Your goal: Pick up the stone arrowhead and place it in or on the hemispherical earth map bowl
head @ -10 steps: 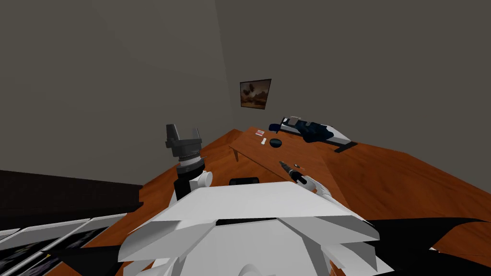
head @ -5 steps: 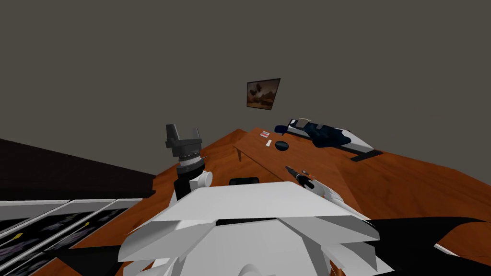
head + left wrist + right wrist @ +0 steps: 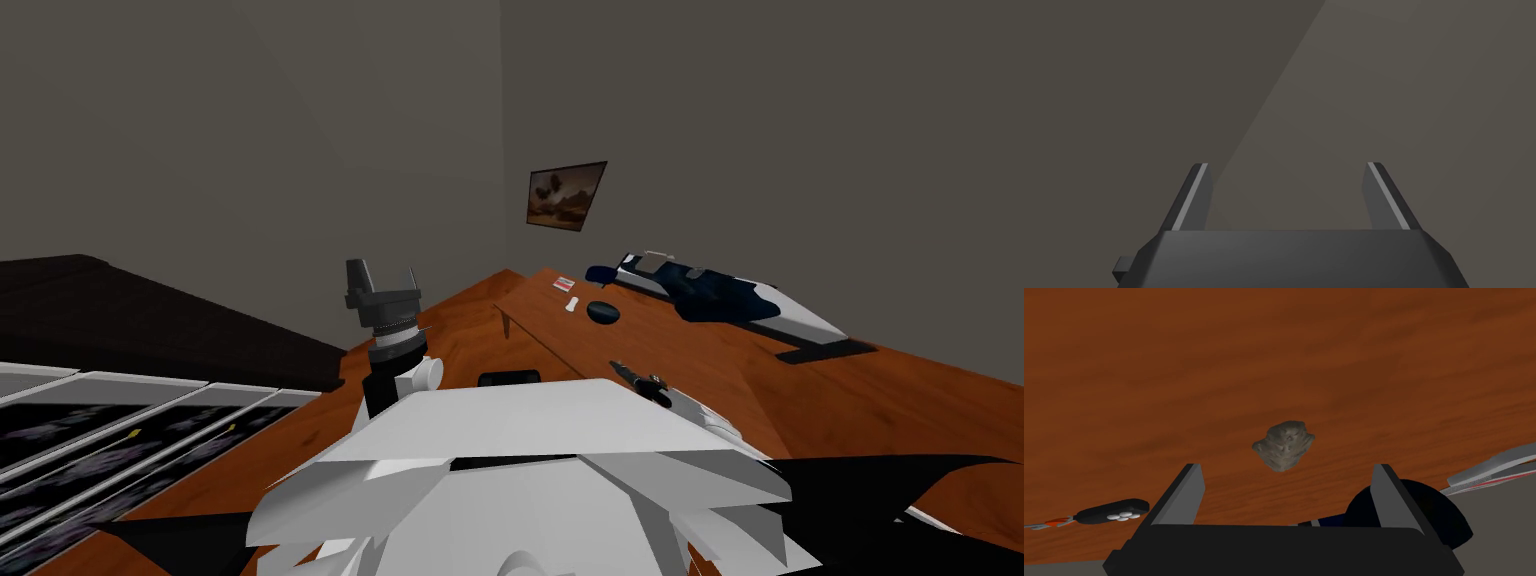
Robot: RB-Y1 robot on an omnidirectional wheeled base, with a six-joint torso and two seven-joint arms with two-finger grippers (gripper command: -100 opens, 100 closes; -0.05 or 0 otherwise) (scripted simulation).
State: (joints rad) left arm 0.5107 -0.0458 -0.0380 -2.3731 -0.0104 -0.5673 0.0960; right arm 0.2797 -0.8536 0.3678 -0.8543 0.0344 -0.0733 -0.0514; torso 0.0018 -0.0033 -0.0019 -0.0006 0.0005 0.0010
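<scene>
Grey arrowhead (image 3: pixel 1284 444) lies on a wooden table (image 3: pixel 600 345), just ahead of the right gripper (image 3: pixel 1287 466), whose fingers are spread and empty. A dark fob (image 3: pixel 1113 512) lies nearby. A dark dome (image 3: pixel 1441 515), possibly the bowl, sits behind one finger, contents unreadable. Left gripper (image 3: pixel 1287 164) is raised, likewise spread. The head camera has swung since a second ago.

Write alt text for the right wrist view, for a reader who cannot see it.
A rough grey stone lies on a reddish-brown wooden surface, just ahead of the right gripper, whose fingers stand open. A small black device with white buttons lies beside one finger; a dark rounded object sits behind the other.
</scene>
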